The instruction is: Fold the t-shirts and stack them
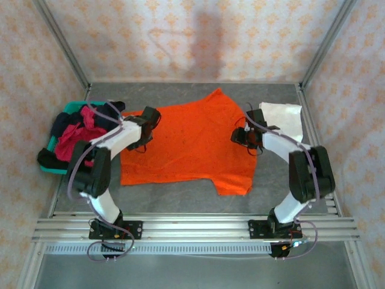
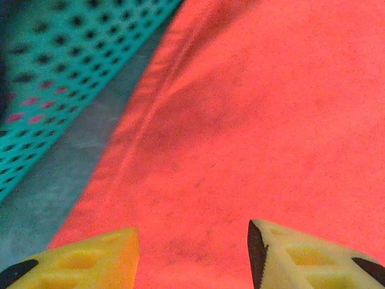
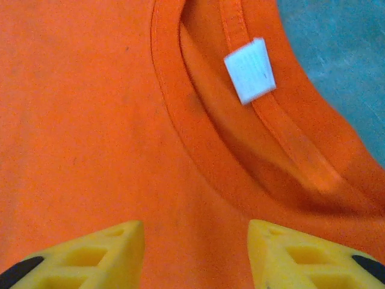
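Observation:
A bright orange t-shirt [image 1: 189,141] lies spread flat on the grey table, its collar toward the right. My left gripper [image 1: 143,129] hovers over the shirt's left edge with its jaws apart. In the left wrist view the yellow fingers [image 2: 96,256] of the left gripper [image 2: 192,232] hold nothing; smooth orange cloth [image 2: 258,120] lies under them. My right gripper [image 1: 243,135] is over the collar, open [image 3: 195,232], with the neckline and its white label [image 3: 249,70] just beyond the fingertips. A folded white t-shirt [image 1: 281,115] lies at the back right.
A teal plastic basket [image 1: 73,107] at the left edge holds crimson-pink [image 1: 75,137] and dark [image 1: 66,120] shirts; its mesh wall [image 2: 54,78] is close beside the left gripper. Metal frame posts and papered walls ring the table.

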Action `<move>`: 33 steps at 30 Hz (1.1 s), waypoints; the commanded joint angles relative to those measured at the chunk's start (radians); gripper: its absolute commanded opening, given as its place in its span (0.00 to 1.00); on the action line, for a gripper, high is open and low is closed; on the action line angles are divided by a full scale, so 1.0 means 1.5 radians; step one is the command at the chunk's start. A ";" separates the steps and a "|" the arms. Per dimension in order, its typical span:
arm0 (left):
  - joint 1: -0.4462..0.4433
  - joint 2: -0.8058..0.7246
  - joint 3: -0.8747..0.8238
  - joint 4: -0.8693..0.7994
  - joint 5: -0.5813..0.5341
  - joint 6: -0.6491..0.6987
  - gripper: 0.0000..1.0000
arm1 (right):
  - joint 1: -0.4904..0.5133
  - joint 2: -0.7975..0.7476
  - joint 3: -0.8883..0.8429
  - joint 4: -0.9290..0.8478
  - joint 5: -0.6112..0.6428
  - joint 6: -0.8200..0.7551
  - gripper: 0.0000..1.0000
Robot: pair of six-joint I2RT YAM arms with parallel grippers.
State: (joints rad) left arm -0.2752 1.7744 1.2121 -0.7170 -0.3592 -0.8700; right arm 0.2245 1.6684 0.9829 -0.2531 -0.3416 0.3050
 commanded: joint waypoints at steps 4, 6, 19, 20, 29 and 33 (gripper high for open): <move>0.008 0.155 0.115 -0.040 0.042 0.024 0.42 | 0.003 0.074 0.025 0.064 0.030 0.026 0.37; 0.010 0.192 0.144 -0.044 0.056 0.026 0.39 | 0.003 0.079 0.024 0.064 0.042 0.033 0.34; 0.016 0.427 0.452 -0.164 0.114 0.082 0.37 | -0.044 0.130 0.060 0.048 0.066 0.062 0.28; 0.018 0.438 0.470 -0.169 0.118 0.081 0.37 | -0.044 0.138 0.069 0.045 0.062 0.060 0.28; 0.040 0.453 0.572 -0.198 0.156 0.118 0.65 | -0.050 0.159 0.164 0.006 0.022 0.033 0.35; 0.020 0.367 0.553 -0.197 0.113 0.156 0.83 | -0.019 0.030 0.115 0.028 0.025 0.001 0.49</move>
State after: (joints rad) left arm -0.2161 2.4104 2.0598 -0.9577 -0.1822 -0.7033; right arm 0.1616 1.8816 1.1831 -0.2031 -0.3019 0.3569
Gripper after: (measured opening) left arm 0.797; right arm 0.458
